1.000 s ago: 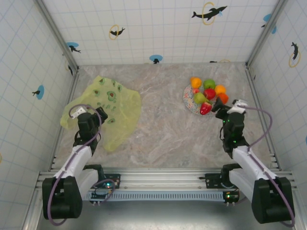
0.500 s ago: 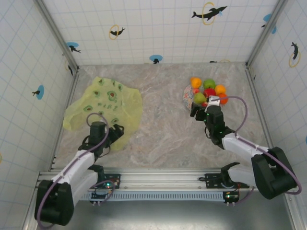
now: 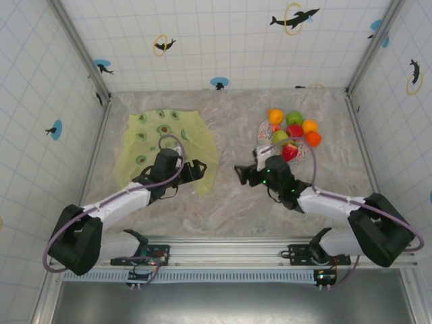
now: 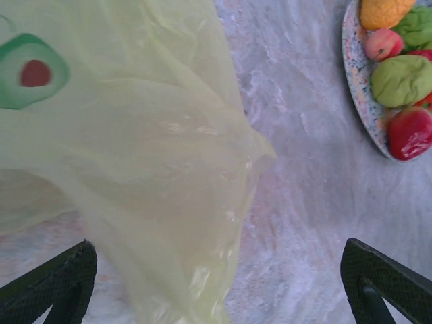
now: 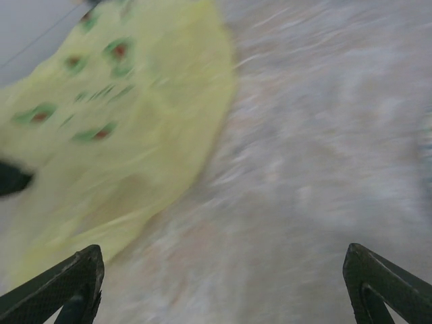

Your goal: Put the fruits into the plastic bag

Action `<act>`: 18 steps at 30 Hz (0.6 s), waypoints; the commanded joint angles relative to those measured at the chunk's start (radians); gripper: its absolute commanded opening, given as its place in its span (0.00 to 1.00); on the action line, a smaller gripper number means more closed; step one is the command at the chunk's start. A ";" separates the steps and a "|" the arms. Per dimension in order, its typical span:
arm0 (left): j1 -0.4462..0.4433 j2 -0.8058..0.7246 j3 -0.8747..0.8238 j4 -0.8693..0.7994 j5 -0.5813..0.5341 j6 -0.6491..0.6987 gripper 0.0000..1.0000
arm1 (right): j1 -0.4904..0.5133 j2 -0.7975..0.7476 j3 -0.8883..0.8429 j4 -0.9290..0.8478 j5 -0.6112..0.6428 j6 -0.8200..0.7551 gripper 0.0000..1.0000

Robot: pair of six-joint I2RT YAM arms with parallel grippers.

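Marbled grey tabletop (image 3: 229, 202) holds the thin yellow-green avocado-print plastic bag (image 3: 152, 138), flat at left. The speckled round plate (image 4: 356, 101) at right carries about 7 glossy toy fruits (image 3: 291, 128). Left claw (image 3: 194, 169) and right claw (image 3: 244, 174) gape empty. The limp film could slip if pinched.

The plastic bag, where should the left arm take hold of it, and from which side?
Probably the puckered edge of the plastic bag facing the plate. The film lies mostly flat, but there it seems to rise in a crinkled fold that jaws could pinch. The left gripper hangs open beside that edge, so come down from above.
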 commanded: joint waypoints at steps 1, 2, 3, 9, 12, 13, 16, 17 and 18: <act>0.005 -0.068 0.044 -0.122 -0.096 0.090 0.97 | 0.099 0.076 0.061 0.090 -0.054 -0.068 0.92; 0.012 -0.083 0.053 -0.148 -0.118 0.106 0.98 | 0.132 0.109 0.070 0.120 -0.059 -0.076 0.92; 0.018 -0.096 0.064 -0.178 -0.141 0.115 0.98 | 0.162 0.142 0.081 0.149 -0.064 -0.081 0.92; 0.115 -0.179 0.083 -0.249 -0.170 0.143 0.98 | 0.276 0.351 0.211 0.169 0.021 -0.095 0.93; 0.183 -0.209 0.093 -0.272 -0.173 0.158 0.97 | 0.291 0.451 0.283 0.167 0.046 -0.095 0.89; 0.196 -0.213 0.100 -0.280 -0.175 0.164 0.98 | 0.291 0.480 0.301 0.169 0.059 -0.089 0.85; 0.215 -0.217 0.136 -0.318 -0.209 0.188 0.98 | 0.291 0.557 0.354 0.150 0.060 -0.070 0.66; 0.217 -0.216 0.151 -0.334 -0.221 0.199 0.97 | 0.293 0.564 0.363 0.141 0.062 -0.064 0.59; 0.217 -0.213 0.168 -0.346 -0.228 0.209 0.97 | 0.293 0.563 0.368 0.133 0.068 -0.060 0.52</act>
